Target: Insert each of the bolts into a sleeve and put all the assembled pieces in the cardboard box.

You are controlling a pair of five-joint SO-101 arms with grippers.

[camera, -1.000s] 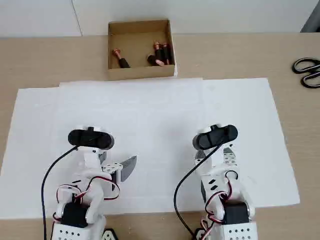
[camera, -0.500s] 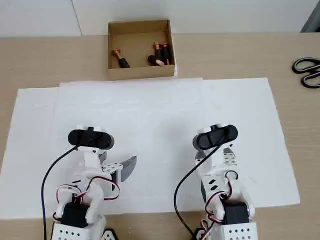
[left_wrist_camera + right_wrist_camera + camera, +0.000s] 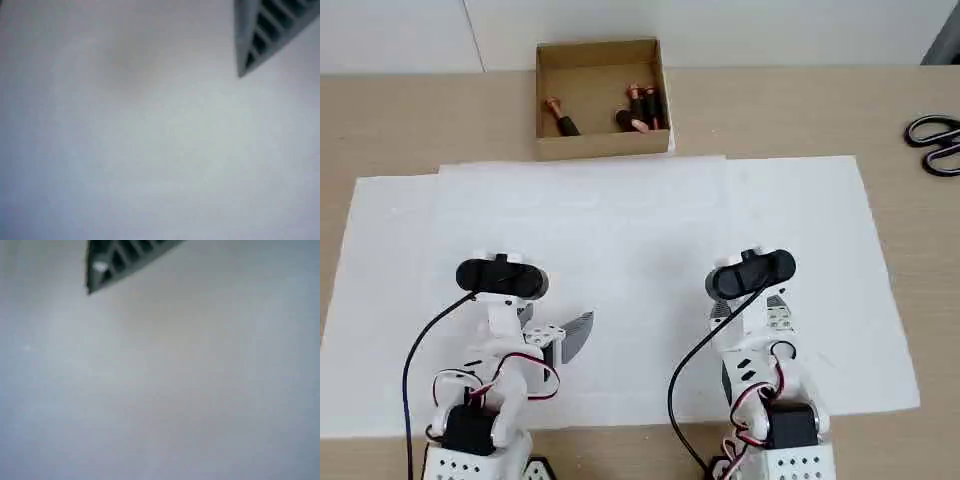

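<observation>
Cardboard box [image 3: 603, 146], upper centre-left of frame. Assembled pieces [image 3: 640, 108] cluster at its right, lone piece [image 3: 560, 116] at its left. Likely light, rigid, roll-prone — grip across the dark sleeve, mid-length. Left hand [image 3: 568, 336] and right hand [image 3: 720, 312] low in frame over the white sheet [image 3: 640, 220] — opening cannot be told.

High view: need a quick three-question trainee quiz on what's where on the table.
1. True or false: the cardboard box is empty.
2. The scissors lie: A in the box; B on the bare table; C on a tray.
3. Short answer: what covers the table between the box and the arms?

Key: 1 false, assembled pieces lie in it; 2 B; 3 white paper.
</observation>
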